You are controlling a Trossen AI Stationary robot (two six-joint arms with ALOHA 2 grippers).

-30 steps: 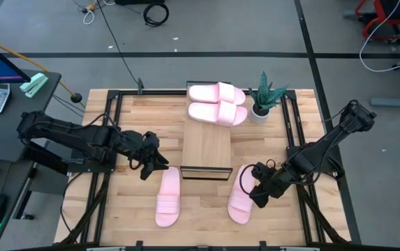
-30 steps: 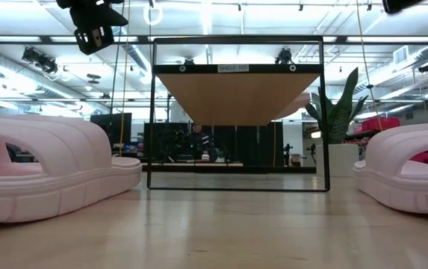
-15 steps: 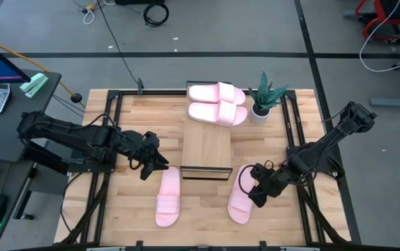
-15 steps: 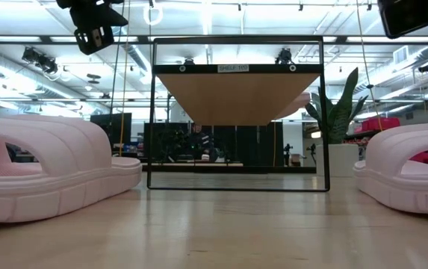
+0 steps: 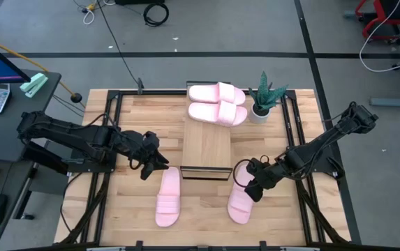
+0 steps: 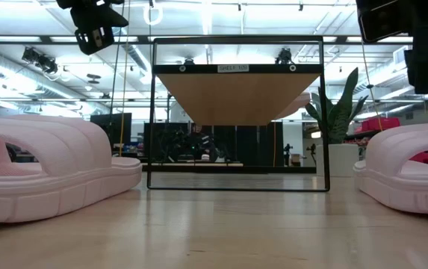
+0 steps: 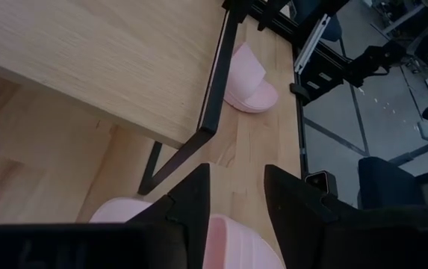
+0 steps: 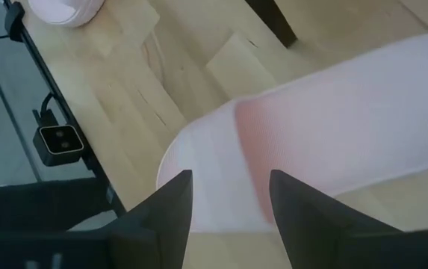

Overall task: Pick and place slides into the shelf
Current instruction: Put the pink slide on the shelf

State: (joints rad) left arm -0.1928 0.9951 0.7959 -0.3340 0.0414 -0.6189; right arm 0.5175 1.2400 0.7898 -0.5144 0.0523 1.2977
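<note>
Two slides (image 5: 217,104) on shelf (image 5: 206,148)

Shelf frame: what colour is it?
Black, around a light-wood board; the shelf shows best in the low view.

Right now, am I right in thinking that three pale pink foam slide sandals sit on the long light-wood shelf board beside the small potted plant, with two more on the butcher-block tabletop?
Not quite: only two pale pink foam slide sandals sit on the long light-wood shelf board, beside the small potted plant. The high view shows it. The two more, one at left and one at right, are indeed on the butcher-block tabletop.
</note>
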